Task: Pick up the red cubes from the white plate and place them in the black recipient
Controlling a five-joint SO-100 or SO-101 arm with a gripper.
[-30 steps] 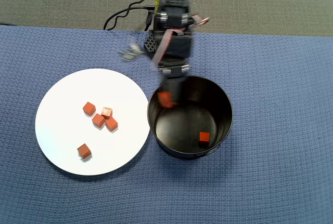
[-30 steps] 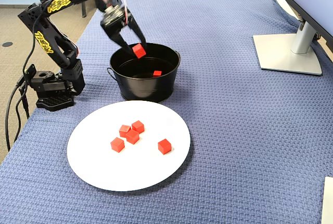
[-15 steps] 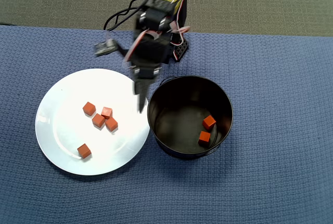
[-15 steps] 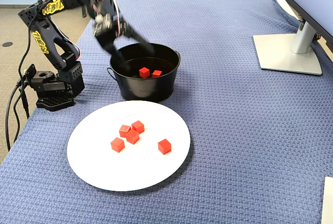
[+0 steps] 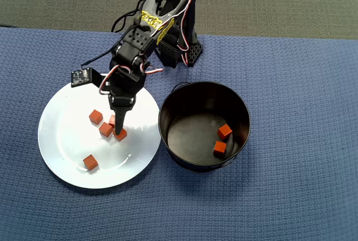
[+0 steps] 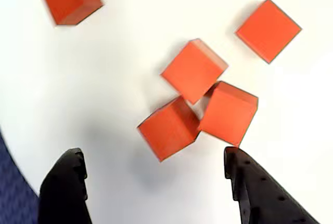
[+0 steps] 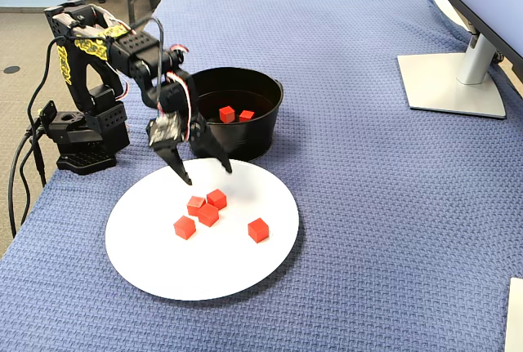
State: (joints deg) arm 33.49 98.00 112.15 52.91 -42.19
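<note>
Five red cubes [image 7: 214, 211] lie on the white plate [image 7: 163, 274], three of them bunched together and touching just ahead of your tool [image 7: 204, 172], the other two apart on the plate beyond them. Two more already sit in the black recipient [image 5: 241, 109], off to the tool's side. Your tool hangs spread wide and empty above the bunch.

Your main risk is that bunch: in the wrist view the cluster [image 6: 197, 104] is tight, so closing could catch two cubes at once, or a fingertip [image 6: 244, 182] could land on a neighbour and skid it across the glossy plate. A corner-on pinch could also let a cube twist out.

From overhead, the tool covers part of the bunch, so you cannot judge its height above the plate. The wrist view is slightly blurred and shows only the fingertips.
</note>
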